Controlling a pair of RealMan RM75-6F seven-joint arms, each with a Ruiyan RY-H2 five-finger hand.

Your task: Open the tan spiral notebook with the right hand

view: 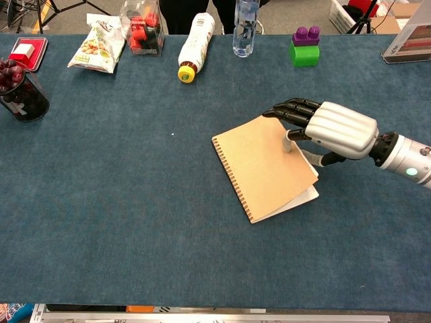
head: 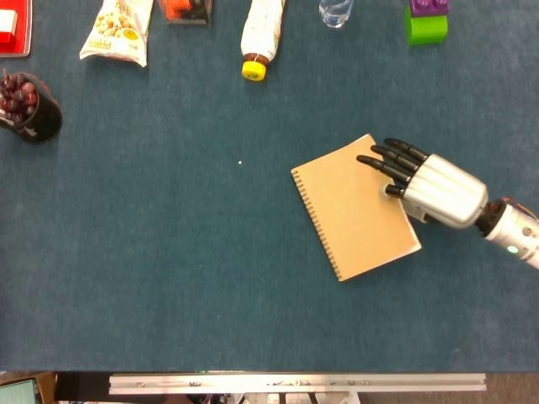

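**My right robot hand lifting the notebook's cover edge**

Nearest me, the tan notebook (view: 264, 167) lies tilted on the blue counter (view: 121, 202), spiral along its left side. My right robot hand (view: 333, 129) grasps the cover at the notebook's right edge, dark fingers (head: 383, 160) laid on top, thumb tucked beneath. The cover is raised slightly there, white pages showing under it. Farther back stand a cup of grapes (view: 20, 91), a snack bag (view: 95, 46), a lying bottle with a yellow cap (view: 194, 46) and a green-and-purple block (view: 304, 47).
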